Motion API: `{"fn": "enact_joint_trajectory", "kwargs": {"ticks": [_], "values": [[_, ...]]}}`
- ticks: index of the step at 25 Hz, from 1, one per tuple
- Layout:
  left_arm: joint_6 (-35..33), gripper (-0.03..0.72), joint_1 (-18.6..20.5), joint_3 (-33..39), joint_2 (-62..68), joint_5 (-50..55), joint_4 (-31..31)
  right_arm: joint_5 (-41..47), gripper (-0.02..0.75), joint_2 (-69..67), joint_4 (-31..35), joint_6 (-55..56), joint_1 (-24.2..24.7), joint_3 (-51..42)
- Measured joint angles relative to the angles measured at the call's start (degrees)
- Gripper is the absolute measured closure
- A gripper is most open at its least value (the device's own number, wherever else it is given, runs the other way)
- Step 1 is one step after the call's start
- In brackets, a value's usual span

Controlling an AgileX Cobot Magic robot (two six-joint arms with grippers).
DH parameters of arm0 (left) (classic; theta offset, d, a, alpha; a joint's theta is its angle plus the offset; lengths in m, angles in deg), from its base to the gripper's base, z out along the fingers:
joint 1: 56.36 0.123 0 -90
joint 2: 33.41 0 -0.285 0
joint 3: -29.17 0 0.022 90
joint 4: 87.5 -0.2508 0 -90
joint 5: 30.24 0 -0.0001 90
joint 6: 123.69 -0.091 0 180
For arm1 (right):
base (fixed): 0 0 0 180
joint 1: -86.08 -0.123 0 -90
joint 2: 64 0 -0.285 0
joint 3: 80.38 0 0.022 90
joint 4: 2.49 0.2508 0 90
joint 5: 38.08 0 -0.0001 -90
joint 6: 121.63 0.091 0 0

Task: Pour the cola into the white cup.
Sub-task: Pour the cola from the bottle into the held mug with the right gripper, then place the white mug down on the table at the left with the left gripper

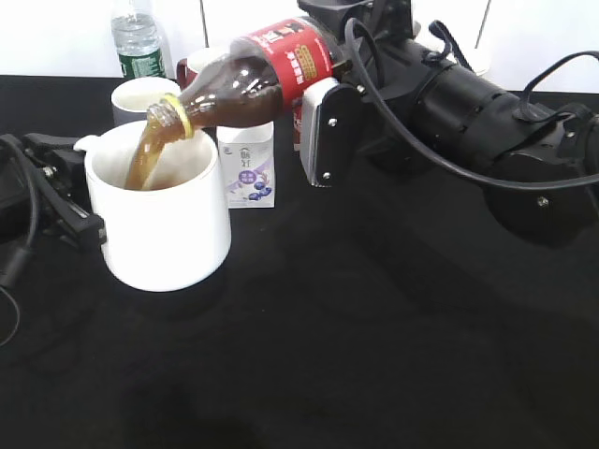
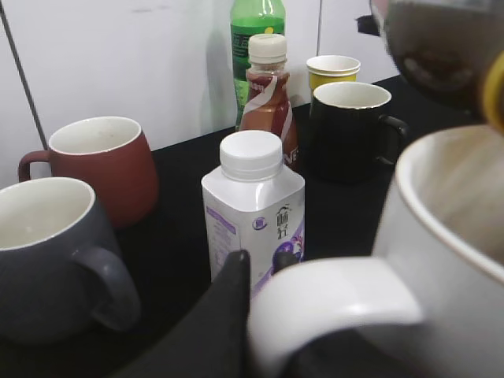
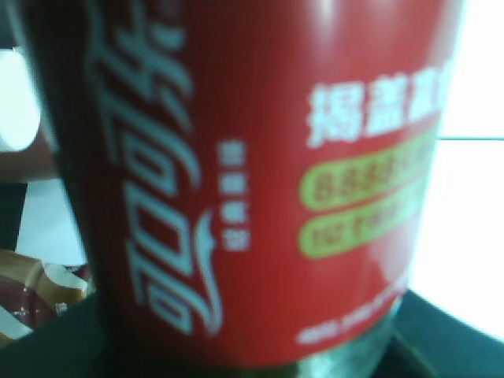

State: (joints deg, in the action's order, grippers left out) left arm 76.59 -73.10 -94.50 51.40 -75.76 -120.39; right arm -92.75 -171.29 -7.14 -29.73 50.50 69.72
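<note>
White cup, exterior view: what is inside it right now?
Brown cola streams from the tilted cola bottle into the white cup, pooling inside. The cup's near wall hides its depth.

The cola (image 1: pixel 245 82) I hold is clear glossy plastic. Beneath it, the white cup (image 1: pixel 168 217) looks smooth glazed ceramic. The tabletop (image 1: pixel 374 355) is matt black.

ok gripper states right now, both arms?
Left gripper: closed on the white cup's handle.
Right gripper: closed on the cola bottle, tilted and pouring into the cup.
</note>
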Motion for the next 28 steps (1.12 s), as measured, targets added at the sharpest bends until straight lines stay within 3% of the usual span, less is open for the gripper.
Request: {"fn": "enact_joint_trajectory", "kwargs": {"ticks": [6,19,22,26,28], "values": [[-0.06,0.633,0.0,0.0,0.0,0.47,-0.1,-0.24,0.342,0.0,0.02,0.67,0.0,0.06],[-0.17,0.633,0.0,0.0,0.0,-4.31,0.45,4.35,0.343,0.0,0.23,17.73,0.0,0.06],[-0.22,0.633,0.0,0.0,0.0,-4.37,0.92,4.35,0.343,0.0,0.23,35.05,0.0,0.06],[-2.16,0.633,0.0,0.0,0.0,-2.09,7.0,4.15,0.343,0.0,0.23,77.38,0.0,0.06],[-5.79,0.634,0.0,0.0,0.0,-1.55,11.57,3.89,0.343,0.0,0.23,89.51,0.0,0.06]]}}
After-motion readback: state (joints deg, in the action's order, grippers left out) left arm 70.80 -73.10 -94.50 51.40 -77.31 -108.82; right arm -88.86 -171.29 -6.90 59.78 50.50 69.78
